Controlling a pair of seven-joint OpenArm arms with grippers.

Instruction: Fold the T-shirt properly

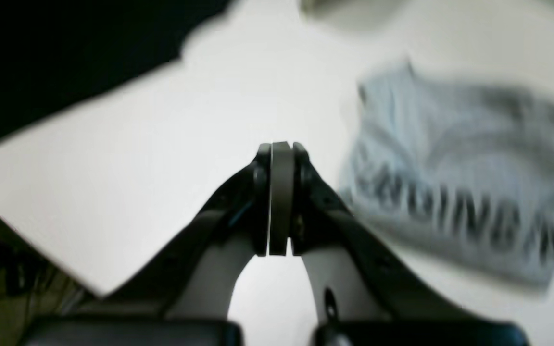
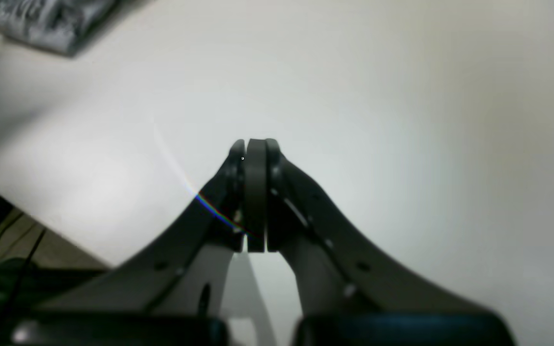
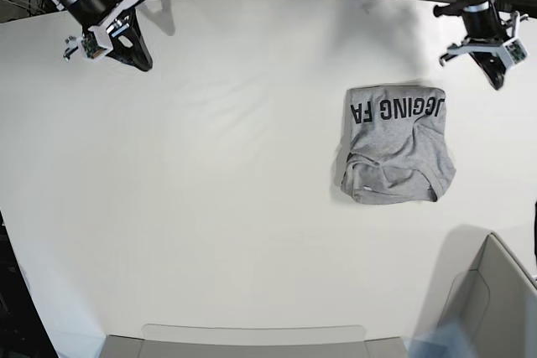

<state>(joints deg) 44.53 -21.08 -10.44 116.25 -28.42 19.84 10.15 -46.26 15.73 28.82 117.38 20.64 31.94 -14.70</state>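
At the near edge stands a pale, smooth-walled box corner. Beyond it the T-shirt lies folded into a soft heather-grey rectangle on the matte white table, black block lettering up (blurred in the left wrist view, seemingly creased). Farthest, left hand and right hand hover empty, dark pads pressed together.

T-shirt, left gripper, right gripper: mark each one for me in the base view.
T-shirt [image 3: 394, 144]: base view, on the grey fabric below the black lettering.
left gripper [image 3: 497, 79]: base view, at the shut dark fingertips, top right.
right gripper [image 3: 143, 62]: base view, at the shut dark fingertips, top left.
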